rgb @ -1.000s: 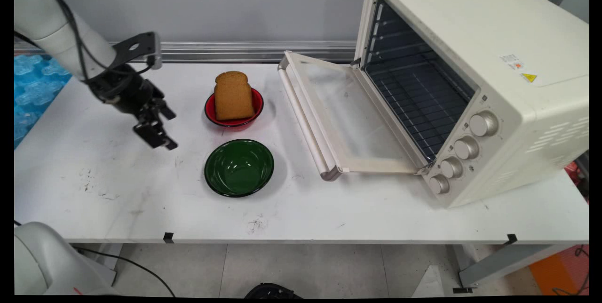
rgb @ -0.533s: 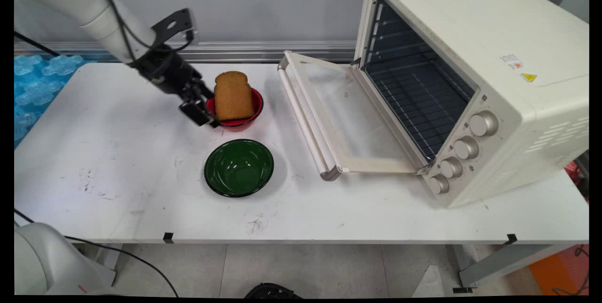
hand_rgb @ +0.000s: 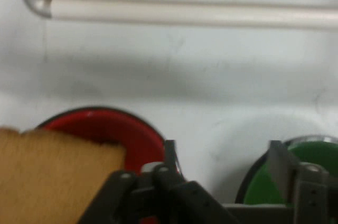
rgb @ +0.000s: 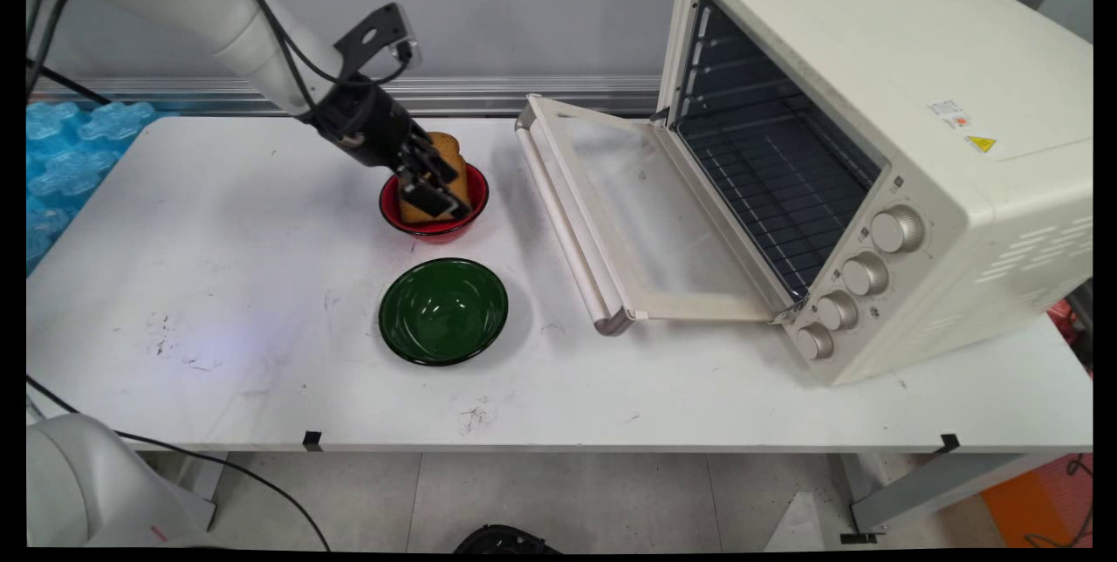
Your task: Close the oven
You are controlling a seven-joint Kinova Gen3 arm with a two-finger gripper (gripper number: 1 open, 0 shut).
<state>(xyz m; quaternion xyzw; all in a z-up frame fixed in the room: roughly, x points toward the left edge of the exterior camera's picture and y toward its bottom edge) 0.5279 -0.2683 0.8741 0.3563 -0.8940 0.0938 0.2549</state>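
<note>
A brown slice of bread (rgb: pixel 447 141) lies tilted in a red bowl (rgb: pixel 478 191) at the back middle of the white table (rgb: pixel 218 300). My gripper (rgb: pixel 439 195) hangs over this bowl, in front of the slice, and is open. In the hand view the gripper (hand_rgb: pixel 222 160) holds nothing between its fingers. The bread (hand_rgb: pixel 53 176) lies to the left of the left finger (hand_rgb: pixel 169 152), outside the gap, with the red bowl (hand_rgb: pixel 121 129) behind it. Behind the right finger lies part of a green bowl (hand_rgb: pixel 259 184).
The empty green bowl (rgb: pixel 443 311) sits just in front of the red one. To the right stands a cream toaster oven (rgb: pixel 916 152), its glass door (rgb: pixel 646 213) folded down onto the table and its handle (rgb: pixel 558 230) (hand_rgb: pixel 185 12) nearest the bowls. Blue bubble wrap (rgb: pixel 61 152) lies at the left edge.
The arm swung from the table's left side toward the right. The gripper went from beside the red bowl to over it, in front of the bread.
</note>
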